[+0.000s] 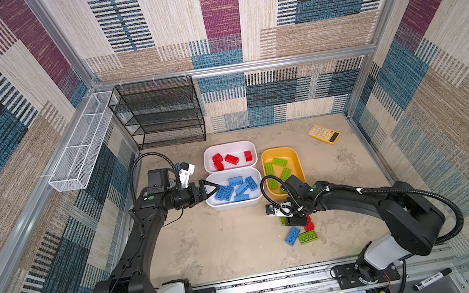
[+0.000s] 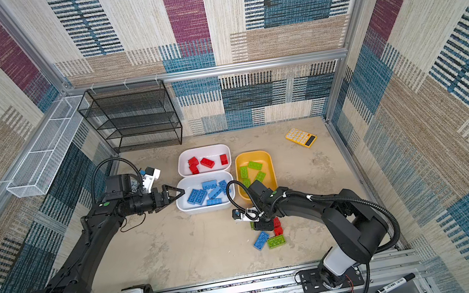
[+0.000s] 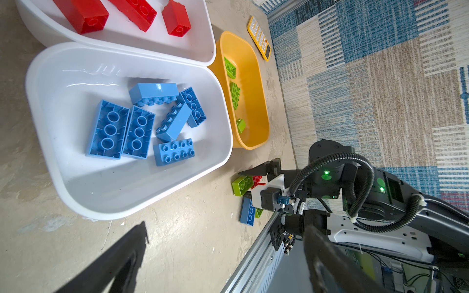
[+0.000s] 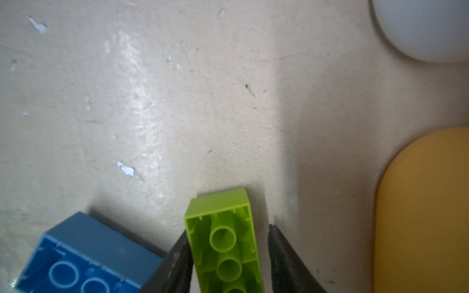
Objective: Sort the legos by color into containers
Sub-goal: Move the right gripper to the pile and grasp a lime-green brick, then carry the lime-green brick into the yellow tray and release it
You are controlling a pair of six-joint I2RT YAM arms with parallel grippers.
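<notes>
Right hand (image 4: 228, 229) straddling upturned green brick (image 4: 220, 203) toward front right of bench (image 1: 210, 250), one finger touching, other showing a gap, left hand (image 1: 209, 188) hovering spread wide over left rim of blue-brick tub (image 1: 235, 205), yellow tub (image 4: 426, 215) sitting just beyond green brick, blue brick (image 4: 88, 253) lying beside it.

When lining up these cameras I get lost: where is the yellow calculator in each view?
Top view: calculator on the table's far right, beyond the yellow tub.
Top view: same spot, far right beyond the tub.
Left wrist: on the table, just past the tub's far end.
Right wrist: not in it; only the tub's outer wall shows.
Shared landmark: the yellow tub.
</notes>
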